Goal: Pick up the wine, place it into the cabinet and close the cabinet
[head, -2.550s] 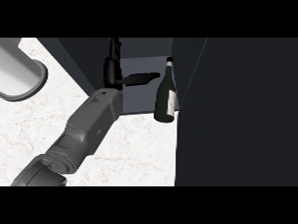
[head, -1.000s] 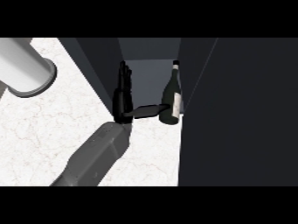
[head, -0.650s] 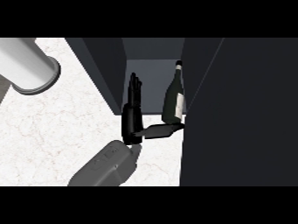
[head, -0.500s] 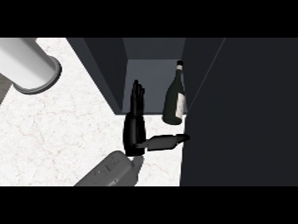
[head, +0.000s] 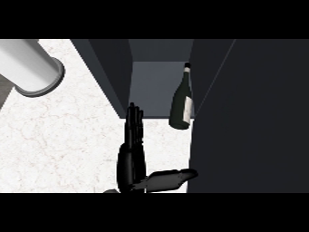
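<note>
You had let go of the wine (head: 181, 106) and drawn your left robot hand (head: 131, 154) back out of the cabinet (head: 158, 74). A moment before, it was in at the bottle's side. Now it sat over the table (head: 63, 136) just in front of the opening, well apart from the bottle. It held nothing: its fingers were straight and pointed toward the cabinet, and its thumb stuck out toward the door (head: 250, 113). Whether the thumb touched the door could not be told.

That change suggests the placing step was done and only the closing was left. The wine was inside the cabinet on the right, close to the open door, with its neck pointing toward the back. Nothing else showed in there. The door was still wide open as a dark panel on the right. The right robot hand was out of sight. A pale cylinder (head: 23, 68) lay at the table's far left.
</note>
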